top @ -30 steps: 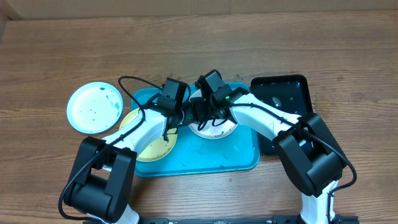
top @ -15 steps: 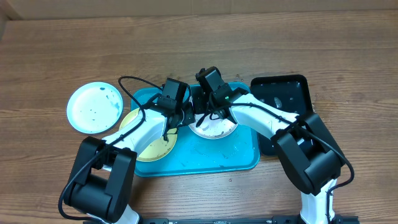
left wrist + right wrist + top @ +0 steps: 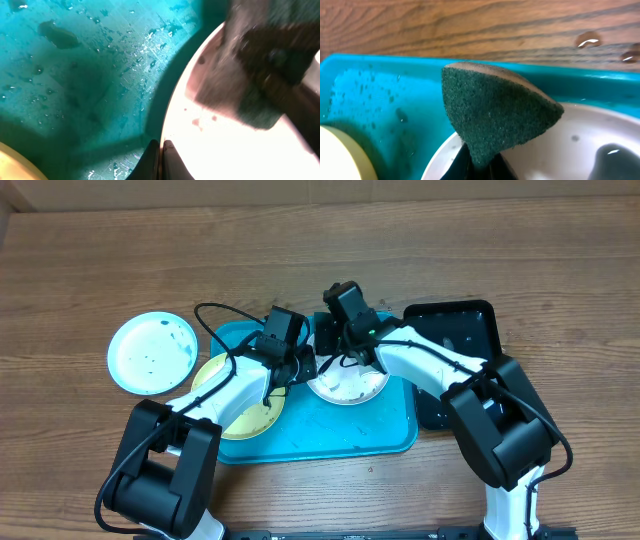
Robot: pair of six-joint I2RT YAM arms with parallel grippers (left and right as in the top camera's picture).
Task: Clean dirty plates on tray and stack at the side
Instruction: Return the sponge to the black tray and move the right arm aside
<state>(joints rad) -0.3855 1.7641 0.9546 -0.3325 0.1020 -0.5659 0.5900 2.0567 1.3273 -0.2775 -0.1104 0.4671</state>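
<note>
1. The round white plastic plate (image 3: 352,388) lies on the large rectangular turquoise-blue plastic tray (image 3: 340,430), in the tray's far half. Dark specks and a smear show on its face in the left wrist view (image 3: 225,145).

2. The tray sits at the middle of the worktop, close to the near edge. Its floor is wet, with droplets and streaks (image 3: 75,75).

3. The left gripper (image 3: 306,367) is at the left rim of the white plate. Its jaws are closed almost together, pinching that rim (image 3: 161,150).

4. The right gripper (image 3: 335,358) is over the far-left part of the same plate. Its jaws are clamped on a dark green scouring sponge (image 3: 495,115), which is folded to a blunt wedge above the fingertips (image 3: 477,167). The sponge is over the plate's rim; contact with the plate cannot be confirmed.

5. A round yellow-green plastic plate (image 3: 235,415) lies at the tray's left end, overhanging the left rim and partly hidden by the left arm.

6. A round light blue plastic plate (image 3: 150,352), dark-specked, lies on the wooden table (image 3: 100,260) towards the left edge, apart from the tray.

7. A smaller glossy black tray (image 3: 455,335) sits just beside the turquoise tray, on the side towards the right edge.
</note>
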